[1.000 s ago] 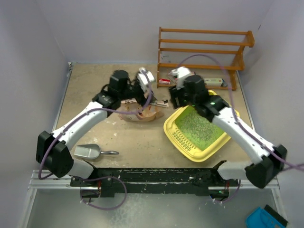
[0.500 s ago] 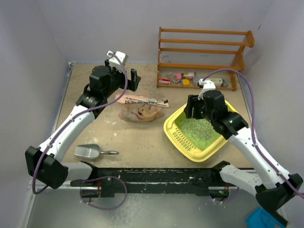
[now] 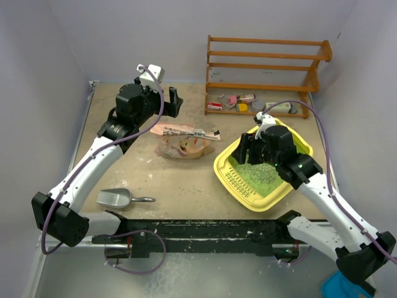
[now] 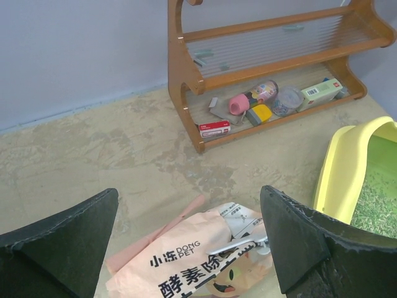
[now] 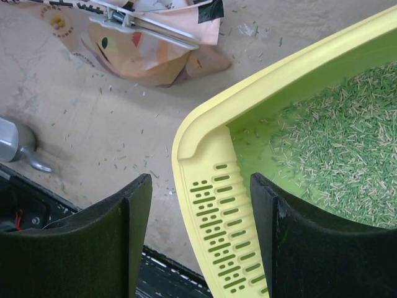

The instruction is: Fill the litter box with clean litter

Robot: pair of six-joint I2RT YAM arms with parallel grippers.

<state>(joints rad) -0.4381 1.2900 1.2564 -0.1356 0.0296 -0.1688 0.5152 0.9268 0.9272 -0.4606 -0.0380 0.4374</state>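
A metal scoop [image 3: 115, 198] lies far left. My left claw [image 4: 186, 245] hangs wide open and empty above the tan bag [image 3: 183, 143]. Right of it, my right claw [image 5: 198, 239] gapes empty over the yellow litter box [image 3: 231, 177], whose green floor holds scattered litter [image 3: 260, 169].
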